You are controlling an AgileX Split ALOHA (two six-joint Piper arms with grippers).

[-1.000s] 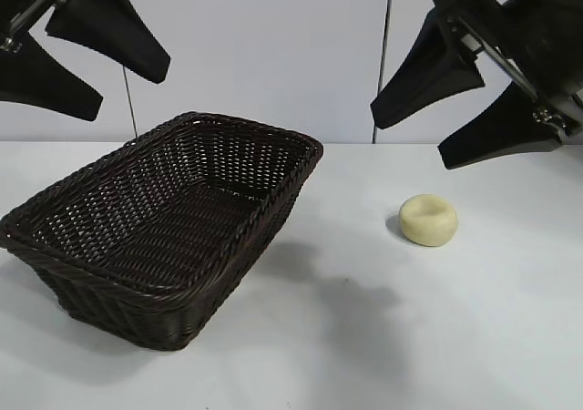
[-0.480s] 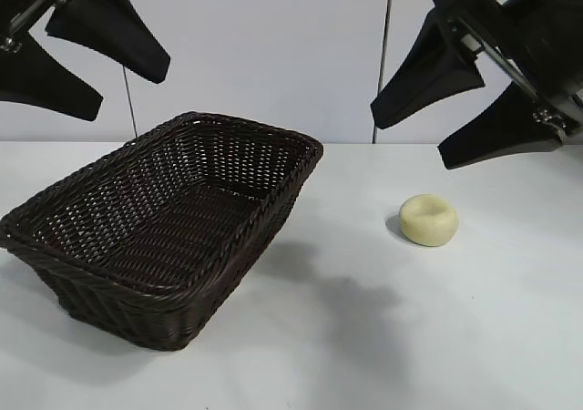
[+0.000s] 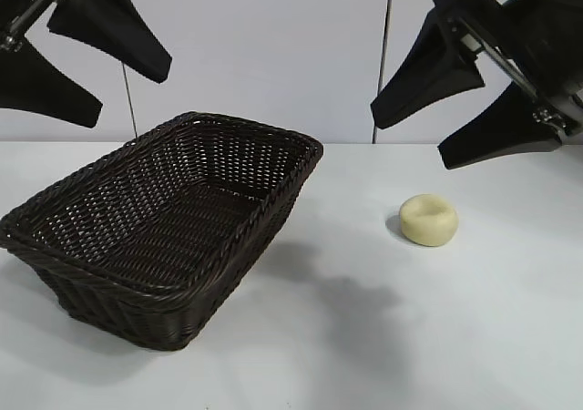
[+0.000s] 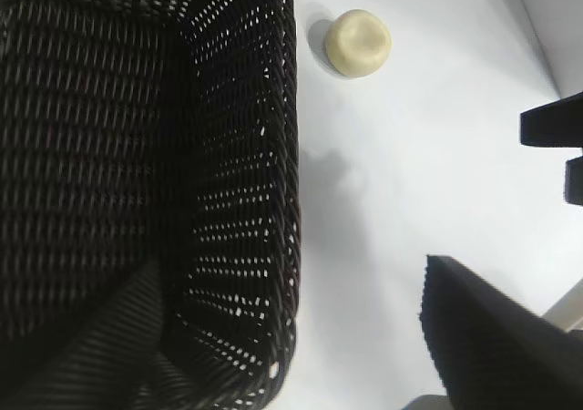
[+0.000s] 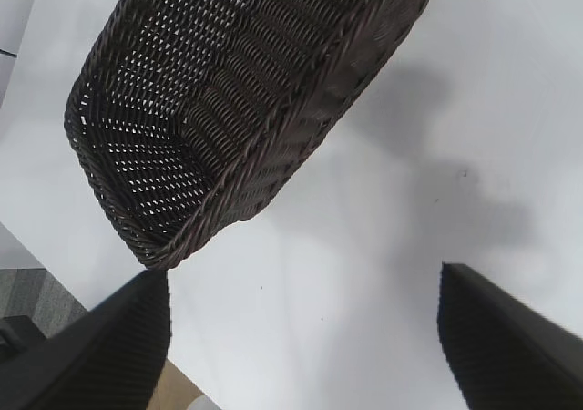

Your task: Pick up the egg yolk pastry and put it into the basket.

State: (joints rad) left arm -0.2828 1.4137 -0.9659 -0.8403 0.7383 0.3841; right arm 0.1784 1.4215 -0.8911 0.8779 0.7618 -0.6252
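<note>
Bright, even light from overhead. Soft grey shadows fall on the white desk (image 3: 364,337) beneath the right tool (image 3: 442,109) and beside the basket (image 3: 173,219). In the wrist views the near tool fingers (image 5: 510,337) look slightly soft-edged.

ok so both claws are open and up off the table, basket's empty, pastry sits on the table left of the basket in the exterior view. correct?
Not quite: in the exterior view the egg yolk pastry sits on the table to the right of the basket, not the left. The rest holds: the left claw and right claw hang open above the table, and the basket is empty.
</note>
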